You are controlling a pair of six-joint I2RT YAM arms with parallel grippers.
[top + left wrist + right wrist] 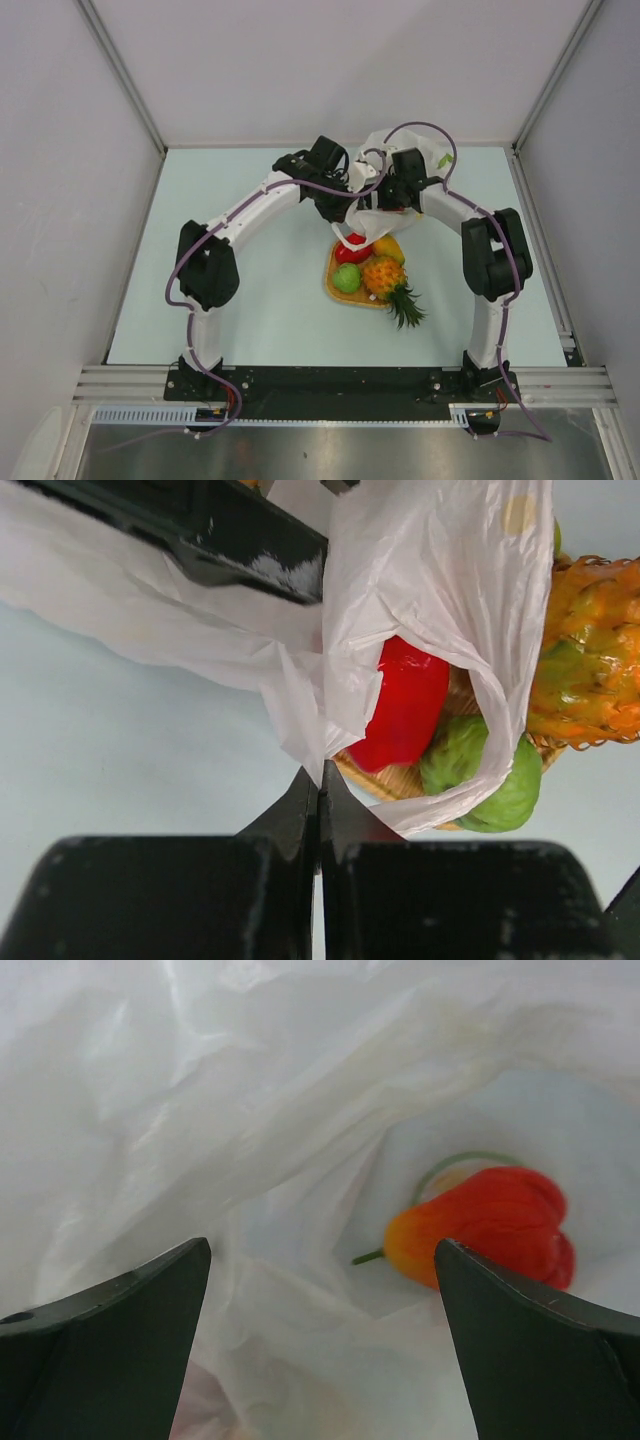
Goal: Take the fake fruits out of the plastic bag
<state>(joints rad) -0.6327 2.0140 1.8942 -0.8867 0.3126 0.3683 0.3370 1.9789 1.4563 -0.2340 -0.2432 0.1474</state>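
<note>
The white plastic bag (pixel 372 218) hangs crumpled between my two grippers above the orange woven tray (pixel 333 283). On the tray lie a red piece (pixel 350 252), a green apple (pixel 346 279), a mango (pixel 391 248) and a pineapple (pixel 384 276). My left gripper (pixel 320 772) is shut on a pinch of the bag's edge (pixel 300 695). The bag's mouth drapes over the red piece (pixel 405 710) and the apple (pixel 485 780). My right gripper (pixel 320 1260) is open inside the bag (pixel 250 1110). A red-orange fruit (pixel 490 1225) with a green stem lies in the bag next to the right finger.
The pineapple's green crown (pixel 408 308) sticks out over the tray's near right rim. My right arm's black link (pixel 230 540) crosses the top of the left wrist view. White walls and metal rails enclose the pale table (pixel 250 300).
</note>
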